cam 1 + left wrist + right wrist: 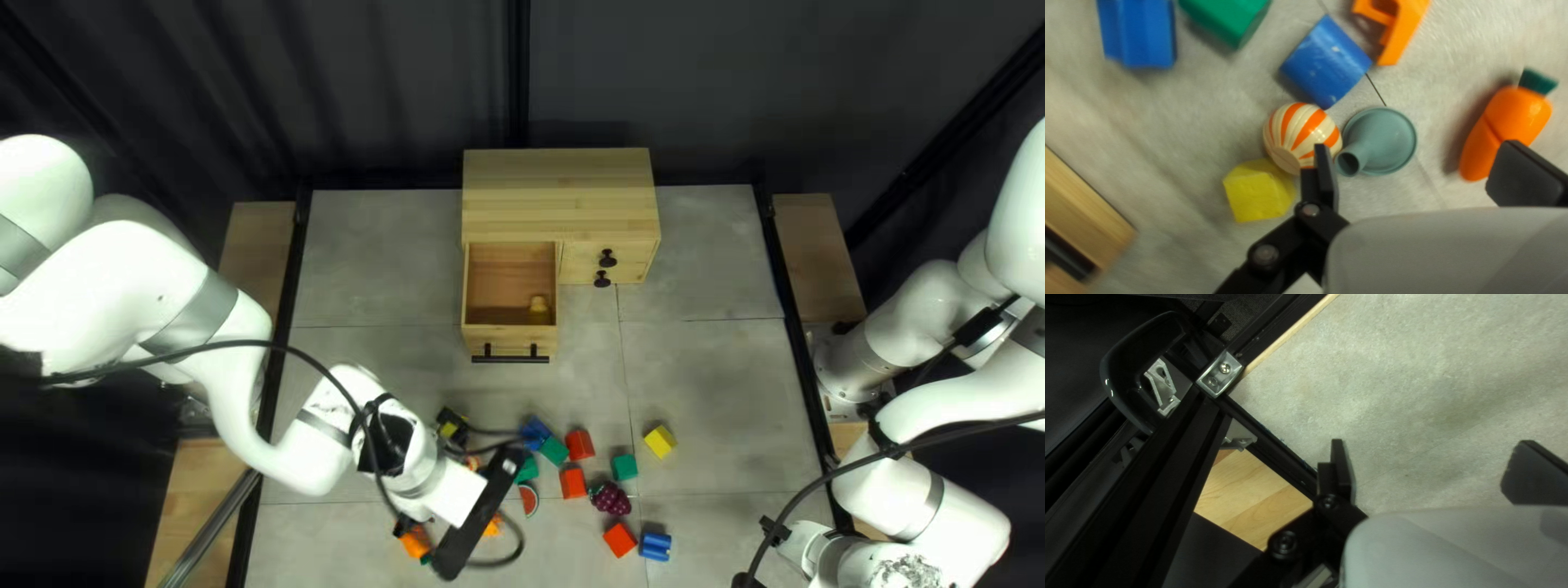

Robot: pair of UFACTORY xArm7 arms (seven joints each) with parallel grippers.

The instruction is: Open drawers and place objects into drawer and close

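The wooden cabinet [557,196] has its large left drawer [509,285] pulled out, with a small yellowish object [539,305] inside. Both small right drawers look closed. My left gripper [479,512] hangs over the toys at the near left. In the left wrist view that gripper [1421,174] is open and holds nothing. A striped ball [1301,133], yellow block [1258,190] and grey-green funnel-like toy [1380,140] lie by one finger, a carrot [1505,130] by the other. My right gripper [1432,468] is open over bare tabletop; the top left view does not show it.
Red blocks [574,482], a green block [624,467], grapes [611,500], a yellow block [660,440] and a blue piece [654,546] lie loose at the near middle. A black frame rail [1274,446] runs along the table edge beside my right gripper.
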